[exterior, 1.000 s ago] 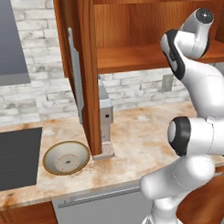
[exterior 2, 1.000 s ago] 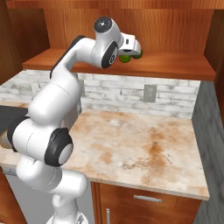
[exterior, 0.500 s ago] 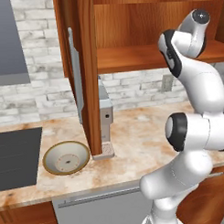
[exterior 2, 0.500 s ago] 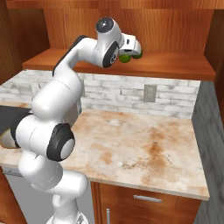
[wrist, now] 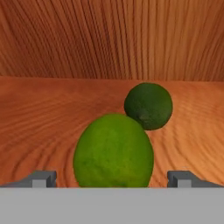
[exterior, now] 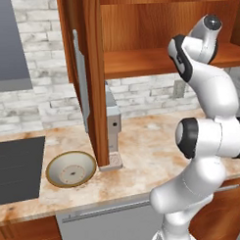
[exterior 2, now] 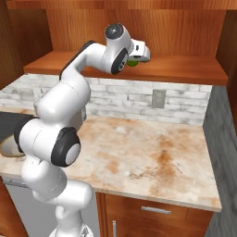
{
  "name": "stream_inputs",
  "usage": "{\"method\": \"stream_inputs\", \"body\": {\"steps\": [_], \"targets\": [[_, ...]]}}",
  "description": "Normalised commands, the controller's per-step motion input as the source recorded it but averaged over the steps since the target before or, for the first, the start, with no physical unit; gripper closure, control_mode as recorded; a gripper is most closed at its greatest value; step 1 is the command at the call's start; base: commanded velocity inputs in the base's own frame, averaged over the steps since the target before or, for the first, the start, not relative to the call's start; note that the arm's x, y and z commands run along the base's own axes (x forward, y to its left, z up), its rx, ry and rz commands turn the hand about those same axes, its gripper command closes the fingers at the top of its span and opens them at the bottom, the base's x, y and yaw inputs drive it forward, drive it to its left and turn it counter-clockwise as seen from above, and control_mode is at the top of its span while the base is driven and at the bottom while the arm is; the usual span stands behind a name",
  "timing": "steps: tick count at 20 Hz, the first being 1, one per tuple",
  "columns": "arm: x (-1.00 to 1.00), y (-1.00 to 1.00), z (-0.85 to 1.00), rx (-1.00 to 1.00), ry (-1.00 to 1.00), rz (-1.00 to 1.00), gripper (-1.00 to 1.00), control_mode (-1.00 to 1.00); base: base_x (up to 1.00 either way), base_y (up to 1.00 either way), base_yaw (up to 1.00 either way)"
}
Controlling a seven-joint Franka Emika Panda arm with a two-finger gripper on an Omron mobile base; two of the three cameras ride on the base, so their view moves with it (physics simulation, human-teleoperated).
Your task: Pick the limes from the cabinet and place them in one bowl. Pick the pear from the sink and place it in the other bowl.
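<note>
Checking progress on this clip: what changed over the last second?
Little: the arm's upper links shifted slightly as the gripper eased toward the near lime on the cabinet shelf. Nothing was taken hold of or let go; the jaws stay open on either side of it. The far lime and cream bowl stayed put.

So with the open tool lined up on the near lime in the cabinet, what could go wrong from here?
1. The darker lime sits right behind the bright lime, seemingly touching it; pushing in further may roll it deeper along the cabinet shelf.
2. The tool straddles a round, smooth fruit, so closing off-centre could squirt it out sideways.
</note>
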Motion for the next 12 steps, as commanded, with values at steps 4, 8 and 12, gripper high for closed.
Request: {"method": "stream_inputs", "body": {"steps": [4,8,12], "targets": [[0.19,-0.09,-0.12,0.00,0.00,0.02,-1.00,-1.00,0.00,0.00,0.00],[0.20,-0.11,-0.05,0.00,0.00,0.02,-1.00,-1.00,0.00,0.00,0.00],[0.17,-0.03,0.00,0.00,0.00,0.01,-1.00,-1.00,0.00,0.00,0.00]]}}
